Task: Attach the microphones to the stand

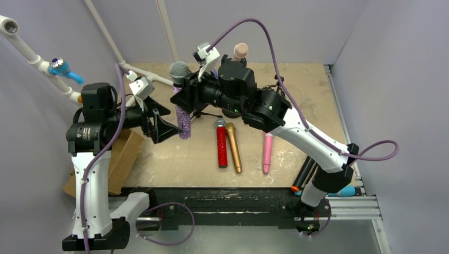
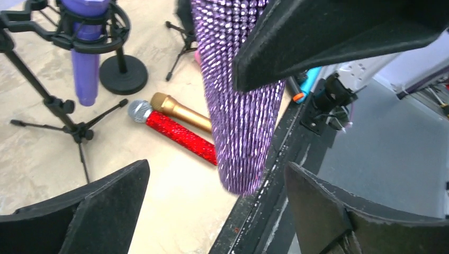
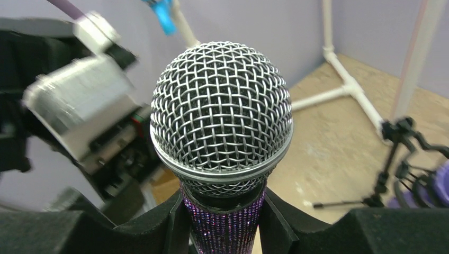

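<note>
A glittery purple microphone (image 1: 183, 119) hangs upright above the table, its mesh head (image 3: 221, 116) on top. My right gripper (image 1: 181, 94) is shut on its body just under the head, a finger (image 3: 169, 222) pressed to each side. My left gripper (image 2: 216, 166) is open around the microphone's lower end (image 2: 243, 106), its fingers (image 2: 100, 206) clear of it. A plain purple microphone (image 2: 87, 53) sits in the shock mount of a tripod stand (image 2: 74, 127). Glittery red (image 1: 221, 145), gold (image 1: 234, 148) and pink (image 1: 267, 153) microphones lie on the table. A peach one (image 1: 240, 51) stands at the back.
A round-base stand (image 2: 124, 74) is to the right of the tripod. A cardboard box (image 1: 124, 159) sits at the table's left edge. A blue microphone (image 1: 347, 190) lies by the right end of the front rail (image 1: 233, 198). White pipes (image 1: 32, 53) run along the back left.
</note>
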